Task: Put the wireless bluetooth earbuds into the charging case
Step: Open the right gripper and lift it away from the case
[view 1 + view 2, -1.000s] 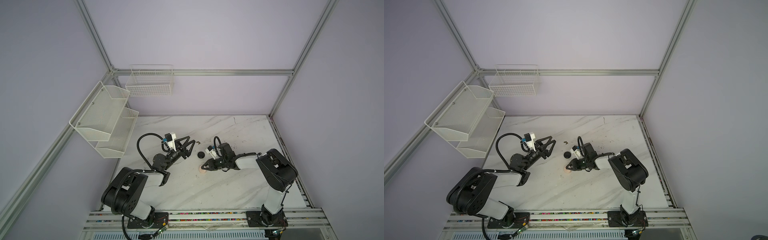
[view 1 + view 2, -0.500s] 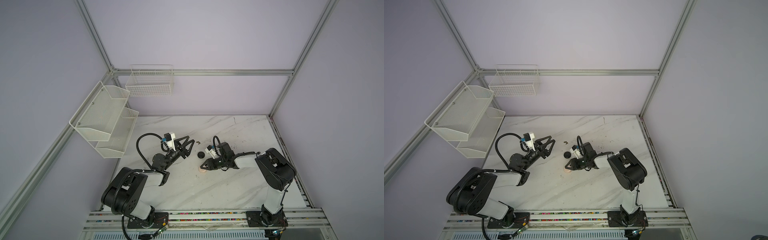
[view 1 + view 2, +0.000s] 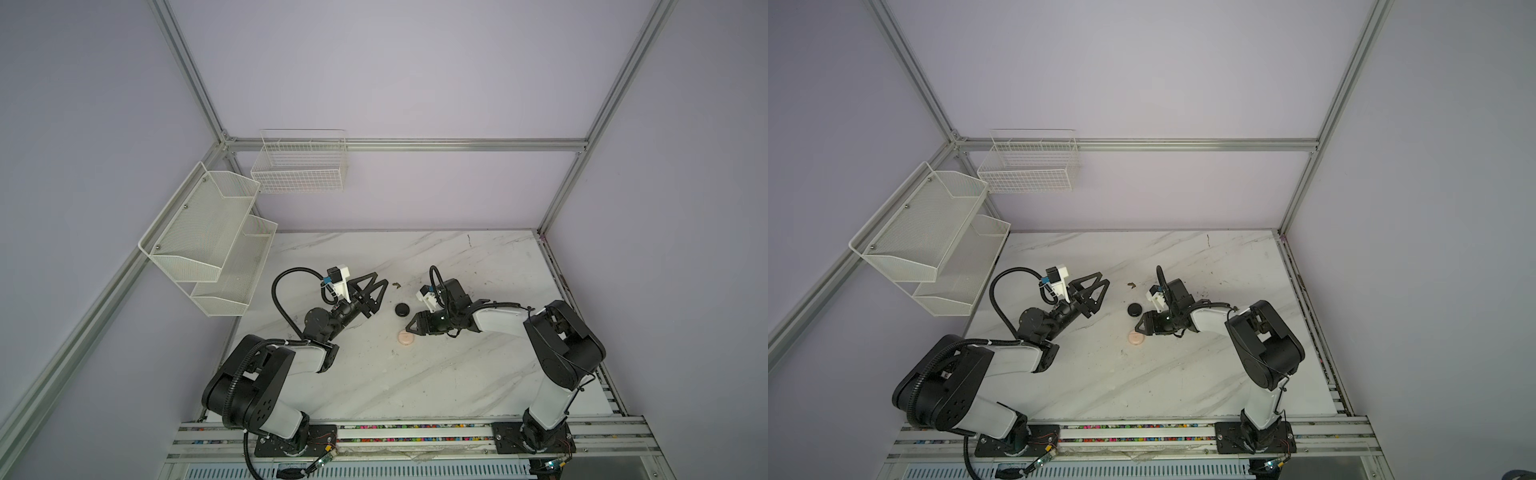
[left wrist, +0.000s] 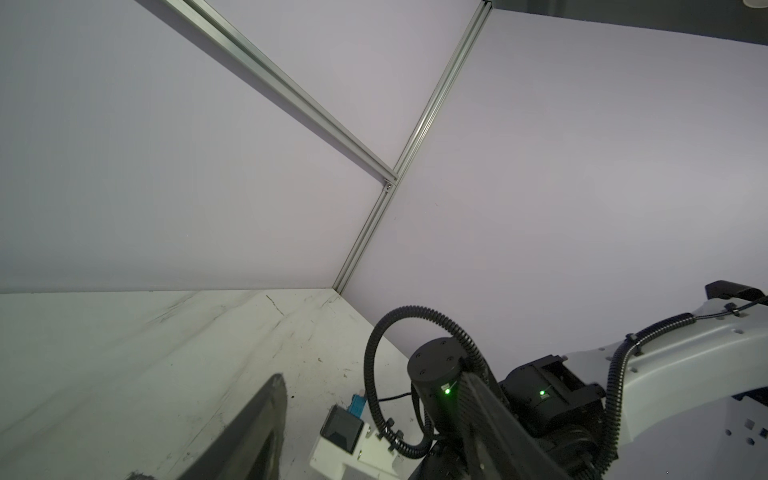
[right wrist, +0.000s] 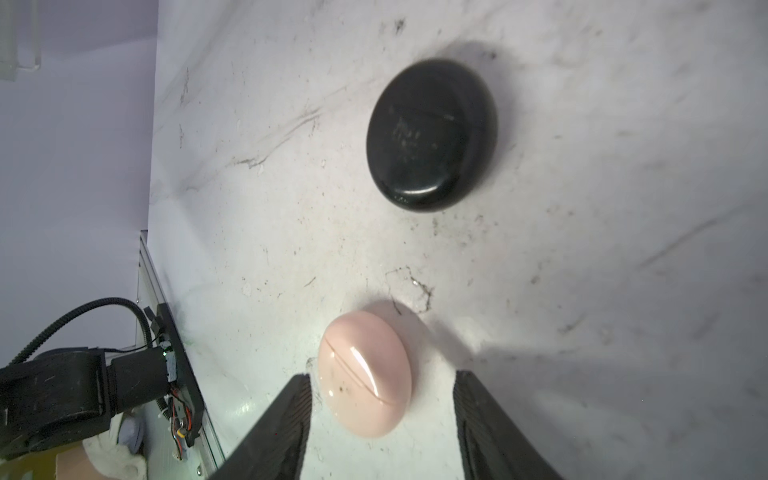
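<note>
A closed pale pink charging case lies on the marble table, seen in both top views. My right gripper is open, low over the table, its fingertips on either side of the case's near end with a gap at each side. In a top view the right gripper sits just behind the pink case. A closed black case lies farther off. My left gripper is open, raised and holds nothing. The earbuds are out of view.
A small dark bit lies on the table behind the black case, too small to identify. White mesh shelves and a wire basket hang on the left and back walls. The left wrist view shows the right arm.
My right gripper's jaws have spread apart round the pink case, which stays on the table. The left arm has barely moved.
</note>
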### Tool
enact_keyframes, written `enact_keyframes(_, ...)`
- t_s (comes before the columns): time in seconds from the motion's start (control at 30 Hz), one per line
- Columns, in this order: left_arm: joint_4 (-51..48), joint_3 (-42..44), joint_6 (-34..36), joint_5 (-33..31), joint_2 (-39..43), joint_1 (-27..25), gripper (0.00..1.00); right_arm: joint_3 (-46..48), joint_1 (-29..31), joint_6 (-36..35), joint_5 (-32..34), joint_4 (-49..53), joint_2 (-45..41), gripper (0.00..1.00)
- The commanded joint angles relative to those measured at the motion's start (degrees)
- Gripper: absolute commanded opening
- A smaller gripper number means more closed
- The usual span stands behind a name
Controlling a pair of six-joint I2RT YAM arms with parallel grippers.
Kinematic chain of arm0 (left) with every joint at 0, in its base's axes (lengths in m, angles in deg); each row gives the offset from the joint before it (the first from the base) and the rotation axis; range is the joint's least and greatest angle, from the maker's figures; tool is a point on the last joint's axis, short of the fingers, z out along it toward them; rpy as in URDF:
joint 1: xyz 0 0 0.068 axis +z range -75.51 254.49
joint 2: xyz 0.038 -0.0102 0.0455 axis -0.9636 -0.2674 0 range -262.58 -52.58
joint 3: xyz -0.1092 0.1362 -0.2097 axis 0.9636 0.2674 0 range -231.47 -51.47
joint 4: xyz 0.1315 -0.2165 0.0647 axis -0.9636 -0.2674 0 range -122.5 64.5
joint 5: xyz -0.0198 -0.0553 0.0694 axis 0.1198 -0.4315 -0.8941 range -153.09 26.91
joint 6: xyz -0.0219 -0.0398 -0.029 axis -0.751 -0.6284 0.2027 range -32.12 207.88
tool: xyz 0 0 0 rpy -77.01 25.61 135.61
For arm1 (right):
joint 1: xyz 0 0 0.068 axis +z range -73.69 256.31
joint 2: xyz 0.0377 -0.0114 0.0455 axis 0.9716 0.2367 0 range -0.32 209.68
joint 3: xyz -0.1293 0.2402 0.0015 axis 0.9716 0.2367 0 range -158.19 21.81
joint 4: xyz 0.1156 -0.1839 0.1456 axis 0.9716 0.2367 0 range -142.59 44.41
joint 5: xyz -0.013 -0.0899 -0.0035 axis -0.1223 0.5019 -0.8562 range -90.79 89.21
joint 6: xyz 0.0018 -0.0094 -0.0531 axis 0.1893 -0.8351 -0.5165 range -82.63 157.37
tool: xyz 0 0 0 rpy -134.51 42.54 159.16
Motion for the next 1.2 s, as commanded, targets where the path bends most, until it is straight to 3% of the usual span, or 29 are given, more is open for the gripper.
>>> enact_keyframes(0.0, -3.36, 4.23, 2.41, -2.33, 8.14, 1.85, 0.76, -2.83, -1.26, -4.22, 14.11, 3.71, -9.37, 0.62)
enact_keyframes(0.03, -7.42, 4.89, 5.18, -2.90, 11.60, 2.15, 0.85, -2.20, -2.10, -6.92, 17.91, 2.14, -11.90, 0.65)
enact_keyframes(0.13, -44.04, 0.09, 12.49, -13.43, 25.22, 2.54, 0.90, 1.52, -4.27, -10.31, 36.19, -6.86, -17.81, 0.74)
enact_keyframes(0.17, -55.65, -2.66, 15.57, -18.66, 27.82, 2.54, 0.92, 2.77, -5.70, -11.77, 39.59, -11.08, -18.54, 0.75)
enact_keyframes(0.3, -70.67, -5.31, 31.54, -35.56, 26.96, 2.83, 1.00, 12.78, -6.78, -26.35, 56.55, -35.33, -18.03, 0.77)
enact_keyframes(0.37, -68.46, -4.02, 29.92, -41.73, 24.33, 5.73, 0.99, 16.31, -7.97, -31.61, 59.20, -43.83, -14.19, 0.77)
enact_keyframes(0.43, -68.05, -5.89, 30.05, -33.85, 21.57, 11.87, 0.97, 17.43, -9.55, -32.91, 60.29, -50.30, -9.00, 0.79)
enact_keyframes(0.57, -65.71, -6.98, 44.68, -33.83, 16.76, 13.35, 0.98, 23.27, -10.80, -38.25, 62.08, -75.73, 0.60, 0.87)
enact_keyframes(0.6, -62.47, -5.80, 47.25, -33.03, 14.52, 14.77, 0.98, 22.90, -11.52, -35.08, 62.34, -74.45, 2.61, 0.86)
enact_keyframes(0.63, -59.10, -4.55, 47.68, -32.48, 12.35, 16.12, 0.98, 23.47, -12.78, -36.30, 60.74, -77.01, 2.81, 0.81)
enact_keyframes(0.7, -46.43, -0.73, 48.21, -28.42, 8.49, 18.54, 0.96, 25.96, -16.37, -30.99, 52.88, -75.37, -0.57, 0.79)
enact_keyframes(0.73, -44.85, -0.44, 47.22, -27.88, 8.35, 18.55, 0.96, 26.71, -19.54, -28.23, 48.17, -75.16, -1.51, 0.95)
enact_keyframes(0.8, -39.03, 0.49, 44.32, -22.64, 6.37, 20.46, 0.95, 27.91, -25.31, -25.63, 41.43, -79.99, 1.63, 0.97)
enact_keyframes(0.83, -36.51, 1.12, 43.33, -23.50, 5.15, 20.98, 0.95, 28.32, -25.65, -25.74, 41.36, -85.12, 4.33, 0.97)
enact_keyframes(0.9, -31.75, 1.22, 42.14, -24.42, -1.34, 21.97, 0.95, 26.97, -25.86, -25.25, 39.08, -78.33, 2.37, 0.97)
enact_keyframes(0.93, -30.68, 0.20, 43.04, -24.55, -3.37, 21.99, 0.96, 27.03, -26.41, -25.55, 37.86, -80.25, 3.30, 0.97)
enact_keyframes(0.97, -31.34, -0.02, 41.23, -25.19, -3.48, 22.42, 1.00, 27.05, -26.58, -25.02, 37.95, -80.39, 3.21, 0.97)
enact_keyframes(1.03, -32.10, -1.26, 39.73, -28.05, -4.48, 23.01, 0.99, 27.07, -26.53, -24.92, 40.15, -79.30, 2.54, 0.97)
enact_keyframes(1.17, -29.96, -0.58, 39.72, -27.99, -5.13, 23.01, 1.00, 26.80, -26.59, -24.46, 40.97, -79.02, 2.64, 0.97)
